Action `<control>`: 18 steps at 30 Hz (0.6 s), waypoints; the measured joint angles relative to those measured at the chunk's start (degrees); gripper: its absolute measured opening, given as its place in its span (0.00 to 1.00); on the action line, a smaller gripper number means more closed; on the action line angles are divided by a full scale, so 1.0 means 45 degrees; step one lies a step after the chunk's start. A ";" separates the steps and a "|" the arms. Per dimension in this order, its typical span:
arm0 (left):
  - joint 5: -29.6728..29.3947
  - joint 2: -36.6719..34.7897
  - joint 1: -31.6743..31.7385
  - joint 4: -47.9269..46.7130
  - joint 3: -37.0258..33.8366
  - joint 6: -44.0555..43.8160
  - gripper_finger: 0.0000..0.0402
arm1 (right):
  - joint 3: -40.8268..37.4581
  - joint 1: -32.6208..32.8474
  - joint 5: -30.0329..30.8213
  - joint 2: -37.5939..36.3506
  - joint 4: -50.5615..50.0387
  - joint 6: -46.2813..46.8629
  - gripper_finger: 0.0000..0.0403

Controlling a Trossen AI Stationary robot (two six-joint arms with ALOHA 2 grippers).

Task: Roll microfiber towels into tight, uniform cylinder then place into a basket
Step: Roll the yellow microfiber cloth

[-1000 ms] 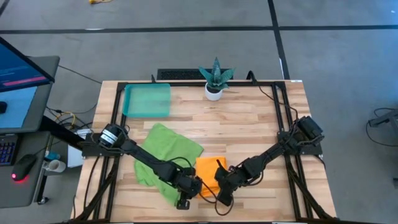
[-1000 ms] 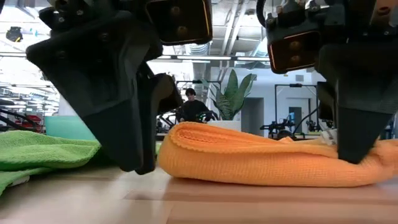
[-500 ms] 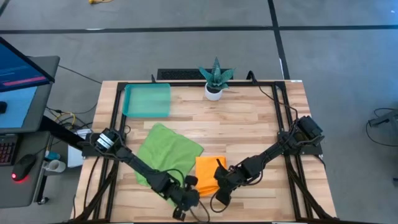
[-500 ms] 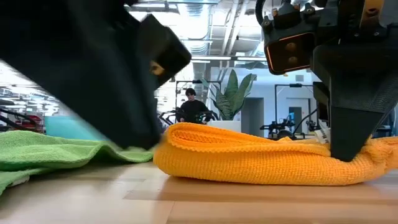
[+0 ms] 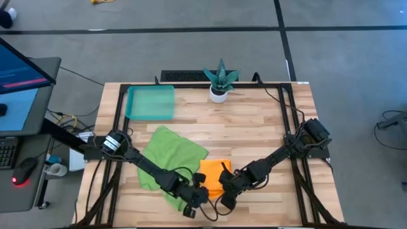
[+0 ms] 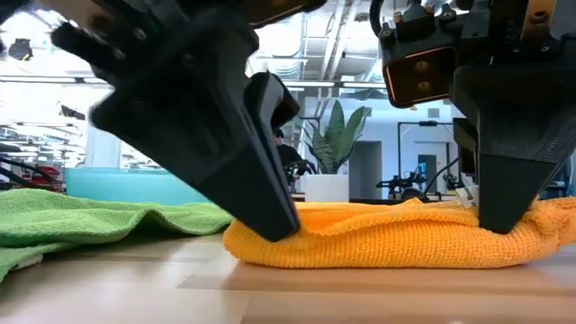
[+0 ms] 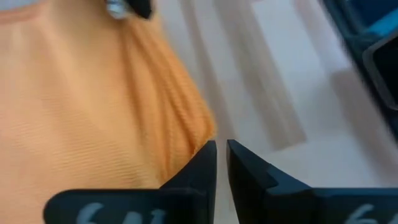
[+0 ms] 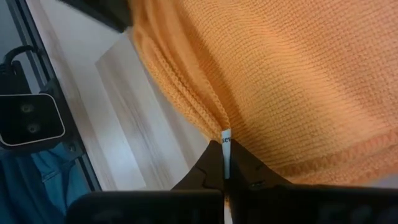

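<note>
The orange towel [image 5: 213, 173] lies folded and bunched near the table's front edge, flat on the wood in the low view [image 6: 378, 238]. My left gripper [image 5: 196, 198] is at the towel's left end, its fingers [image 7: 221, 152] almost together with only a thin slit between them. My right gripper [image 5: 224, 198] is shut on the towel's near edge. The green towel [image 5: 168, 156] lies spread and rumpled to the left, under my left arm. The teal basket [image 5: 151, 103] stands at the far left. My left gripper bears its fingertips [image 6: 279, 229] down on the towel's left end [image 7: 202, 134], slanting from above and the left. The cloth is dented there. I see no cloth in the slit between the fingers. The towel stays on the table. My right gripper pinches the towel's near edge [image 8: 217, 121] between its two fingers, right at the small white tag [image 8: 225, 134]. The fingers slant down from above and the right. The towel rests on the table; how many layers are caught, I cannot tell.
A white pot with a spiky green plant [image 5: 219, 81] stands at the table's far edge, middle. Black frame rails [image 5: 289, 127] run along the table's sides. Bare wood lies between the towels and the far edge. A person shows far off in the room behind the table.
My left gripper has swung out toward the near edge, rolled about its own line, then come back right and down onto the orange towel's left end. That end, which stood high and rounded, is now pressed lower.
</note>
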 joint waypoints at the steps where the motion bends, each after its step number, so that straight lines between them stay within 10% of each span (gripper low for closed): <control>1: -0.0224 0.0000 0.0022 -0.0016 0.0000 -0.0037 0.07 | 0.0000 0.0000 -0.0007 0.0000 -0.0022 0.0004 0.04; 18: -0.1558 -0.0010 0.0434 -0.1337 0.0000 -0.2693 0.04 | -0.0105 -0.0034 0.0430 0.0000 -0.0202 0.0345 0.03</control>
